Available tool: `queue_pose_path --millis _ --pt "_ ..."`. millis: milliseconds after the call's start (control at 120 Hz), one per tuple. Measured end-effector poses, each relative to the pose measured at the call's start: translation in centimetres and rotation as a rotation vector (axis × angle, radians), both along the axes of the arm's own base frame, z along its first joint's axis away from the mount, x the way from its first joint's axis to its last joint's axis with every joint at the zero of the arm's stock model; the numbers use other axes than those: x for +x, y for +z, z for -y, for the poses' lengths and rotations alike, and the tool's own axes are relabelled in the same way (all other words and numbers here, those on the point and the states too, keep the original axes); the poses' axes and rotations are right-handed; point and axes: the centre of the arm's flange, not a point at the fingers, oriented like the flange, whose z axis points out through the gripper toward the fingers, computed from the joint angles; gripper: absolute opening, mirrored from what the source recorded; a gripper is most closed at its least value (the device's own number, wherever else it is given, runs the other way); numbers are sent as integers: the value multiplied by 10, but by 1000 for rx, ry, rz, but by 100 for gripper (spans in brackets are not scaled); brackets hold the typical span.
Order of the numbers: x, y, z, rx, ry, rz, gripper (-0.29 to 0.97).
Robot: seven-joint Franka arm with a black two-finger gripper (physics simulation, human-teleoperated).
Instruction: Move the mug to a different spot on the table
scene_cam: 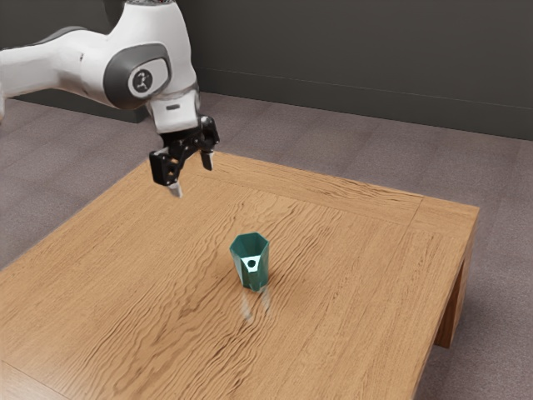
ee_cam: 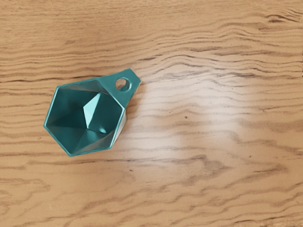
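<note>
**Item 1: mug, position.** Stands upright and free on the bench, near the middle of the top, mouth up. Beyond it, toward the exterior view's left and farther back, the pincer hangs in the air over the bench. It is well apart from the mug and higher than its rim. Pincer state: released, both black fingers spread, gripping nothing. The white arm that carries it comes in from the exterior view's upper left.

**Item 2: bench, edges and room.** Light brown wood with strong wavy grain and a framed border along the far and right sides. Bare wood lies all round the mug:
- a broad stretch toward the camera;
- another toward the exterior view's right, ending at the edge and the leg below it;
- a narrower band behind, up to the far edge.

The mug is well apart from every edge. Past the far edge comes grey-brown floor, then a dark wall.

**Item 3: mug, appearance.** Teal, faceted, six-sided at the rim, narrowing toward the base. In the wrist view the mug is seen from above on the bench, with an open mouth and a glossy, angular inside. The handle is a small flat tab with a round hole, jutting from one corner of the rim. In the exterior view it faces the camera and the hole shows dark. A faint reflection lies on the wood just in front of the base.
</note>
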Motion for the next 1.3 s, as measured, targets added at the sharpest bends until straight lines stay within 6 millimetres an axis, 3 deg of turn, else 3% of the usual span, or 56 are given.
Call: queue_pose_path --millis 108,217,258,358,417,525,667,958,1300 --pt "1 -21 7 13 -141 -25 68" --pt "4 -56 25 34 -295 -55 68" --pt "5 -69 49 42 -378 -63 68" --pt "-14 -81 137 60 -620 -51 68" --pt "-20 -91 158 65 -702 -48 68" --pt "-10 -104 144 79 -752 -49 68" --pt "-9 -126 139 131 -848 -73 68" --pt "13 -180 110 166 -941 -120 53" --pt "24 -209 98 136 -982 -101 49"
